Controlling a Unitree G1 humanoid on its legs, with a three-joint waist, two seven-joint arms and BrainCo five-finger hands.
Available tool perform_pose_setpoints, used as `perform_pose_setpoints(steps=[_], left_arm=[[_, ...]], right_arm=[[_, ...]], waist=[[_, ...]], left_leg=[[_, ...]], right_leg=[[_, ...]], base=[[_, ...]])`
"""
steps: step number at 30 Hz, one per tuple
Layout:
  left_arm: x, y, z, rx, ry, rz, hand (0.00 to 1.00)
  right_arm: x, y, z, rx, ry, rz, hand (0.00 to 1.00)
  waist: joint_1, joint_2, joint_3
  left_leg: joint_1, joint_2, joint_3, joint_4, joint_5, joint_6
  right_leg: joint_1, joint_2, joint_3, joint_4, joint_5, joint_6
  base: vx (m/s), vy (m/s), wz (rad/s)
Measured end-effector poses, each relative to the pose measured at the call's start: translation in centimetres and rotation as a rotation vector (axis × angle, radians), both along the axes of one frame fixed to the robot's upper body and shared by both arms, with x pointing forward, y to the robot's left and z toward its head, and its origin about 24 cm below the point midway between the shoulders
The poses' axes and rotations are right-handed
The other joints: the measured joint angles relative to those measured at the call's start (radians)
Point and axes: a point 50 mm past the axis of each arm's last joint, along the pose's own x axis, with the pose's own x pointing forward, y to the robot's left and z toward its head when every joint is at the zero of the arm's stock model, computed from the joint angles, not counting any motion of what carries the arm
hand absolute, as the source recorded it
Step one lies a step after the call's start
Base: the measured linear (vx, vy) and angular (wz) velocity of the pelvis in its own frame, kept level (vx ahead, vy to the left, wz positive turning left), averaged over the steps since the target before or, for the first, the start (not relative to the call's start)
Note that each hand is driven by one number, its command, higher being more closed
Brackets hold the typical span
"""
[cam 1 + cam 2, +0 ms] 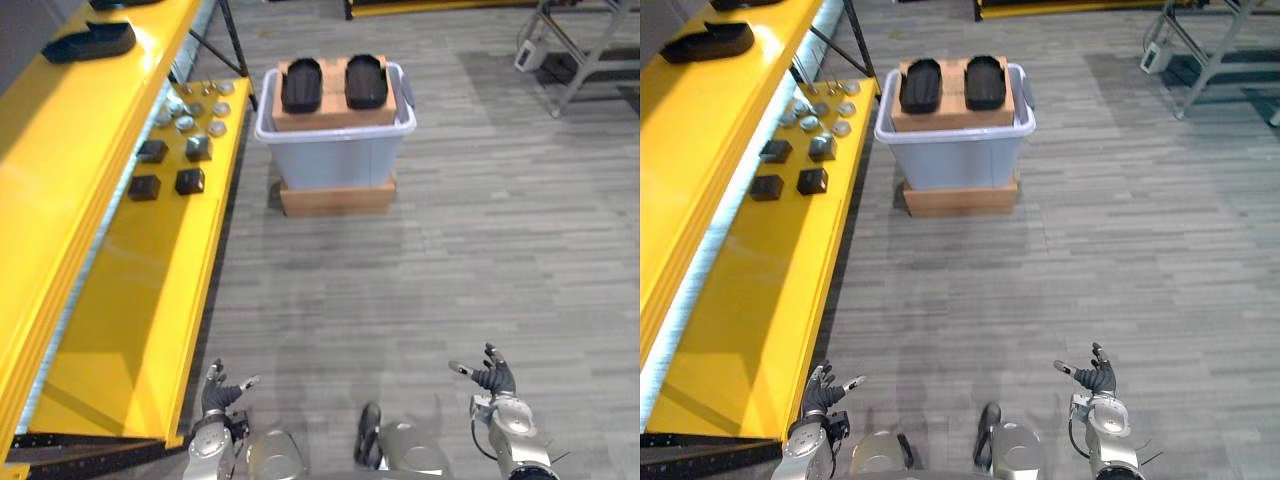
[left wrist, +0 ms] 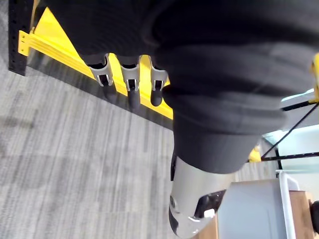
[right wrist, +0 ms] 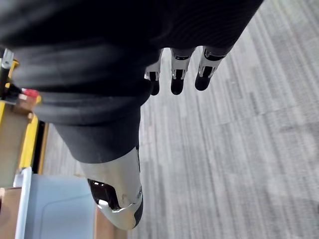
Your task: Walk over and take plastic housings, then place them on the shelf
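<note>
Housings [image 1: 301, 85]: two black plastic pieces, side by side on a cardboard box [image 1: 335, 112] inside the grey tub [image 1: 330, 160], well ahead of me on the floor; neither taken.
Shelf [image 1: 130, 300]: yellow, along my left; its lower level carries small black blocks [image 1: 165, 170] and round metal parts [image 1: 195, 110]; two similar black housings lie on the upper level.
Left hand [image 1: 217, 392]: low beside the shelf, fingers loosely spread, empty.
Right hand [image 1: 492, 377]: low over the floor, fingers loosely spread, empty.
Progress: I judge the walk to the tub not yet done; picking up and shelving both pieces remain.
</note>
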Motion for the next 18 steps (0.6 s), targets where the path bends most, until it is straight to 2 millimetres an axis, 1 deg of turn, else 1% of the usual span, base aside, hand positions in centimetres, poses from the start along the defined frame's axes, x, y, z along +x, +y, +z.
perform_pose_setpoints(steps=[1,2,3,4,5,6,7,8,9,10,11,12,13,14,15,16,17,18], left_arm=[[-0.3,-0.5,-0.2,-0.017,0.008,0.005,0.0],[-0.6,-0.9,-0.4,-0.028,0.016,0.006,0.0],[-0.8,-1.1,-0.6,-0.031,0.025,0.002,0.0],[-1.0,-1.0,-0.7,-0.031,0.035,0.004,0.0],[-1.4,-0.8,-0.8,-0.028,0.048,0.008,0.0],[-1.1,-0.9,-0.7,-0.027,0.04,0.002,0.0],[-0.7,-1.1,-0.7,-0.032,0.033,-0.004,0.0],[-0.6,-1.2,-0.7,-0.034,0.037,-0.008,0.0],[-0.9,-1.1,-0.9,-0.033,0.056,-0.008,0.0],[-1.0,-1.1,-1.1,-0.033,0.068,-0.009,0.0],[-1.1,-0.9,-1.1,-0.028,0.076,-0.01,0.0],[-1.2,-0.6,-1.1,-0.02,0.079,-0.01,0.0],[-1.3,-0.5,-1.1,-0.017,0.082,-0.009,0.0],[-1.3,-0.4,-1.1,-0.012,0.083,-0.008,0.0],[-1.1,-0.4,-1.0,-0.014,0.075,-0.012,0.0],[-0.9,-0.4,-1.0,-0.014,0.07,-0.013,0.0],[-0.7,-0.5,-0.9,-0.015,0.064,-0.015,0.0],[-0.6,-0.5,-0.9,-0.016,0.062,-0.016,0.0]], right_arm=[[-0.3,-0.3,-0.1,-0.001,0.002,-0.02,0.0],[-0.6,-0.5,-0.1,-0.004,0.009,-0.036,0.0],[-1.1,-0.6,-0.4,-0.008,0.023,-0.053,0.0],[-1.3,-0.6,-0.5,-0.007,0.03,-0.054,0.0],[-1.8,-0.3,-0.8,0.002,0.042,-0.056,0.0],[-2.5,-0.2,-1.2,0.01,0.061,-0.063,0.0],[-2.9,-0.3,-1.4,0.008,0.074,-0.066,0.0],[-3.2,-0.2,-1.7,0.014,0.091,-0.067,0.0],[-3.6,0.1,-2.1,0.026,0.11,-0.074,0.0],[-3.7,0.2,-2.2,0.031,0.116,-0.074,0.0],[-3.8,0.5,-2.4,0.041,0.128,-0.069,0.0],[-3.9,0.7,-2.6,0.049,0.141,-0.067,0.0],[-3.9,0.9,-2.6,0.052,0.143,-0.064,0.0],[-3.6,1.1,-2.6,0.047,0.138,-0.044,0.0],[-3.4,1.2,-2.5,0.045,0.132,-0.037,0.0],[-3.4,1.2,-2.5,0.045,0.131,-0.036,0.0],[-3.4,1.1,-2.5,0.045,0.131,-0.036,0.0],[-3.4,1.1,-2.5,0.045,0.133,-0.036,0.0]], waist=[[0.001,0.003,-0.001],[0.002,0.013,-0.006],[0.009,0.021,-0.009],[0.018,0.016,-0.011],[0.023,-0.002,-0.032],[0.016,-0.038,-0.054],[0.016,-0.039,-0.056],[0.021,-0.041,-0.056],[0.02,-0.047,-0.056],[0.018,-0.049,-0.056],[0.01,-0.051,-0.055],[0.002,-0.048,-0.055],[-0.001,-0.047,-0.056],[-0.006,-0.037,-0.059],[-0.008,-0.021,-0.058],[-0.007,-0.014,-0.056],[-0.008,-0.004,-0.049],[-0.011,0.0,-0.049]], left_leg=[[0.011,-0.055,-0.042,-0.243,0.044,-0.014],[0.014,-0.075,-0.073,-0.37,0.086,-0.013],[0.005,-0.08,-0.109,-0.406,0.142,0.018],[0.011,-0.085,-0.129,-0.383,0.201,0.035],[0.008,-0.119,-0.153,-0.348,0.262,0.086],[-0.024,-0.145,-0.154,-0.286,0.199,0.108],[-0.039,-0.151,-0.159,-0.244,0.163,0.117],[-0.037,-0.154,-0.145,-0.202,0.1,0.121],[0.001,-0.172,-0.139,-0.187,0.056,0.121],[0.028,-0.184,-0.138,-0.185,0.037,0.126],[0.089,-0.205,-0.14,-0.187,0.001,0.138],[0.161,-0.215,-0.145,-0.207,-0.023,0.144],[0.203,-0.217,-0.147,-0.23,-0.027,0.144],[0.27,-0.212,-0.156,-0.277,-0.027,0.143],[0.317,-0.193,-0.165,-0.31,-0.026,0.143],[0.336,-0.184,-0.17,-0.32,-0.026,0.142],[0.368,-0.162,-0.173,-0.333,-0.026,0.141],[0.38,-0.151,-0.174,-0.34,-0.026,0.136]], right_leg=[[0.045,-0.001,0.006,-0.023,-0.016,0.026],[0.076,0.011,0.017,-0.04,-0.029,0.049],[0.12,0.025,0.035,-0.059,-0.056,0.073],[0.141,0.022,0.048,-0.062,-0.07,0.085],[0.161,-0.006,0.066,-0.054,-0.098,0.116],[0.144,-0.051,0.065,-0.009,-0.119,0.134],[0.125,-0.066,0.072,0.038,-0.126,0.145],[0.077,-0.097,0.1,0.185,-0.144,0.174],[0.001,-0.143,0.134,0.411,-0.142,0.187],[-0.05,-0.174,0.151,0.557,-0.117,0.21],[-0.128,-0.217,0.172,0.787,-0.119,0.219],[-0.185,-0.247,0.161,0.915,-0.134,0.194],[-0.208,-0.253,0.151,0.938,-0.144,0.176],[-0.255,-0.248,0.12,0.908,-0.168,0.143],[-0.295,-0.225,0.089,0.813,-0.184,0.12],[-0.316,-0.216,0.078,0.755,-0.189,0.115],[-0.355,-0.189,0.087,0.624,-0.185,0.117],[-0.373,-0.175,0.101,0.538,-0.167,0.125]], base=[[0.47,0.071,-0.3],[0.48,0.133,-0.48],[0.4,0.148,-0.55],[0.54,0.207,-0.54],[0.69,0.219,-0.16],[0.58,0.174,0.07],[0.67,0.212,0.16],[0.52,0.207,0.0],[0.63,0.243,-0.04],[0.53,0.175,0.09],[0.54,0.135,0.22],[0.54,0.114,0.21],[0.51,0.072,0.15],[0.49,0.029,0.14],[0.46,0.001,0.19],[0.42,-0.05,0.25],[0.31,-0.068,0.24],[0.47,-0.143,0.35]])
